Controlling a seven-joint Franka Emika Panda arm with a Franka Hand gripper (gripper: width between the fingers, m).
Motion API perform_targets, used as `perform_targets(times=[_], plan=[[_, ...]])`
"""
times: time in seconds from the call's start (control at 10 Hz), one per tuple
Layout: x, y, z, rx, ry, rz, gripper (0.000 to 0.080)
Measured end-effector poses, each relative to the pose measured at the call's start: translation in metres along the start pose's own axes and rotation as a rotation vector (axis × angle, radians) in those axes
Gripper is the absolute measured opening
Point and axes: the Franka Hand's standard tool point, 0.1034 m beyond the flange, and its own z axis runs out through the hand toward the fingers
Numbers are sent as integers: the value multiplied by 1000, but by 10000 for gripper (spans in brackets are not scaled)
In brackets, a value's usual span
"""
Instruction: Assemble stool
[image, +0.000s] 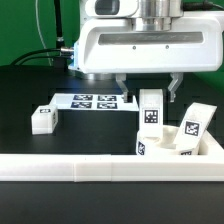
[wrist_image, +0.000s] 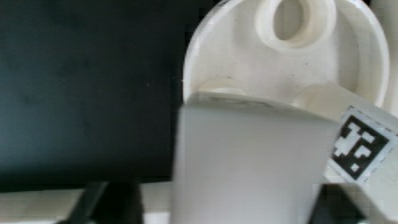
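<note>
A white stool leg (image: 151, 110) with a square tag stands upright on the white round seat (image: 160, 147), which lies against the rail at the exterior view's right. My gripper (image: 147, 97) hangs over this leg with one finger on each side, and small gaps show between the fingers and the leg. In the wrist view the leg (wrist_image: 249, 150) fills the space between the dark fingers (wrist_image: 111, 203), and the seat (wrist_image: 240, 45) with an oval hole lies beyond it. A second leg (image: 192, 124) leans tilted on the seat. A third leg (image: 45, 119) lies on the table at the left.
The marker board (image: 92, 101) lies flat behind the legs. A long white rail (image: 90, 167) runs across the front, and its short arm (image: 214, 140) turns back at the right. Cables hang at the back left.
</note>
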Motion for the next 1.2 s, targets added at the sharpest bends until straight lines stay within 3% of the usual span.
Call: perform_targets(times=[0.1,0.2,0.5,1.2], plan=[[0,-2,0,0,1,-4,398],[0,-2,0,1,1,-1,335],[0,-2,0,2,1,38,335],[1,-14,2,31,21,810,335]])
